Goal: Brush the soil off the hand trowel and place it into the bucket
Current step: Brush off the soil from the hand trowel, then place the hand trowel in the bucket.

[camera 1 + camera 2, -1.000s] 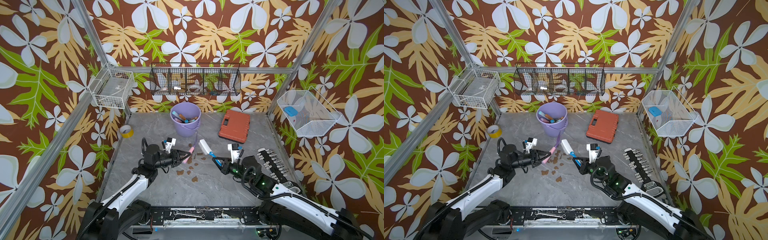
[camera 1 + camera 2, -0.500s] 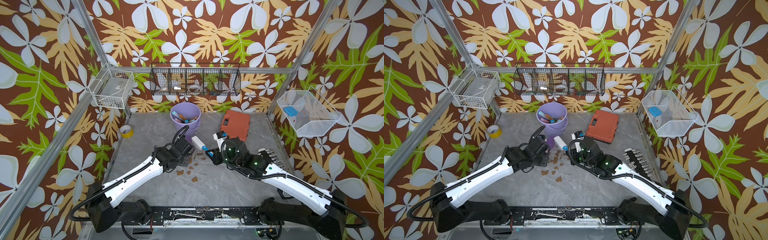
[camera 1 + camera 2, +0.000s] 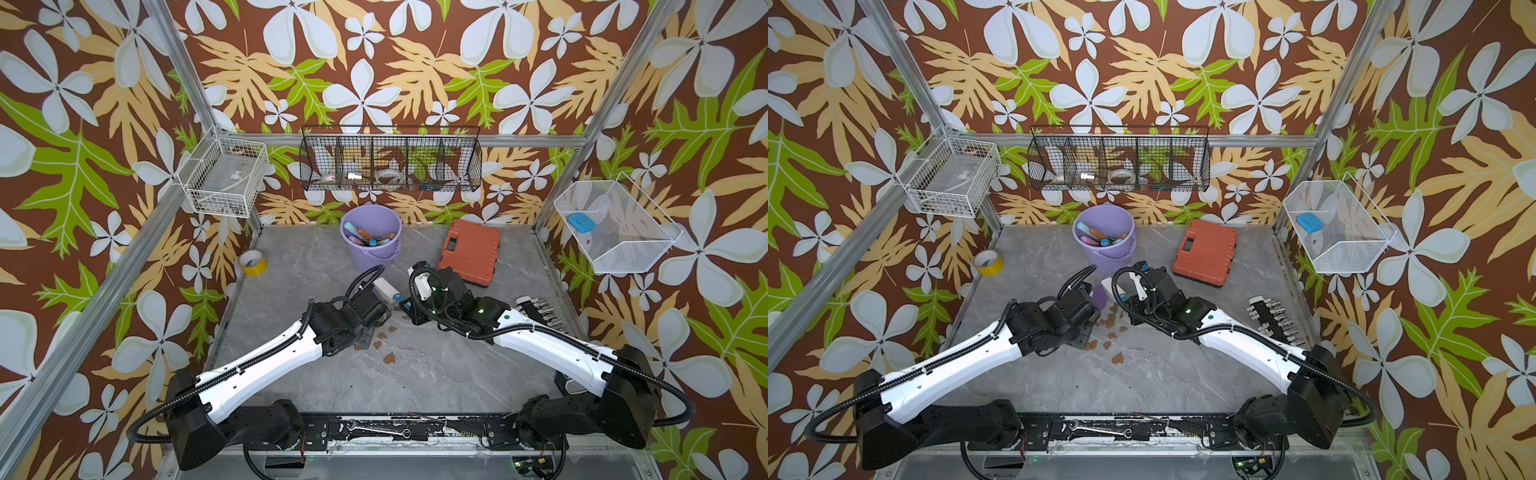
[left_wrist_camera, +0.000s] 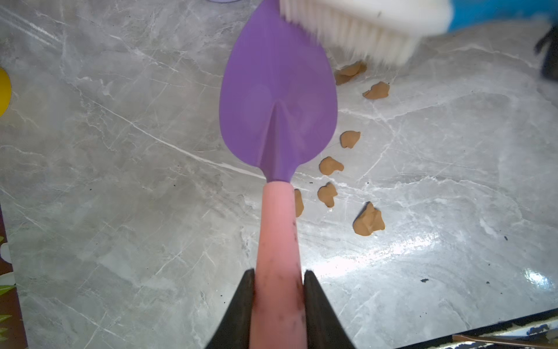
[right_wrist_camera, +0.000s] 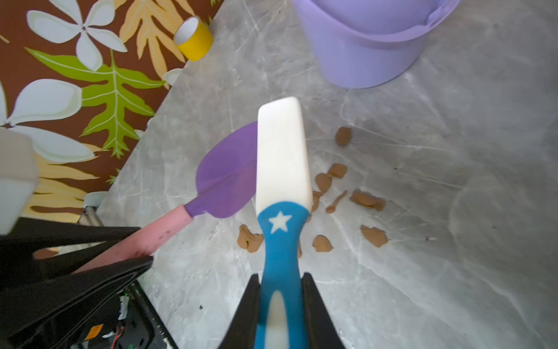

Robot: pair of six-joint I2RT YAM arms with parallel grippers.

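Note:
My left gripper is shut on the pink handle of the hand trowel. Its purple blade hangs just above the grey table, and no soil shows on the face I see. My right gripper is shut on the blue star-marked handle of a white brush. The brush's bristles lie over the blade's tip edge. Several brown soil blobs lie on the table beside and under the blade, and they show in both top views. The lavender bucket stands just behind both tools with other tools inside.
An orange case lies right of the bucket. A yellow tape roll sits by the left wall. A socket rail lies along the right side. Wire baskets hang on the walls above the table.
Both arms have turned their grippers and shifted a little over mid-table, each carrying its tool. The brush head now crosses the trowel blade. Little has changed over the last half second.

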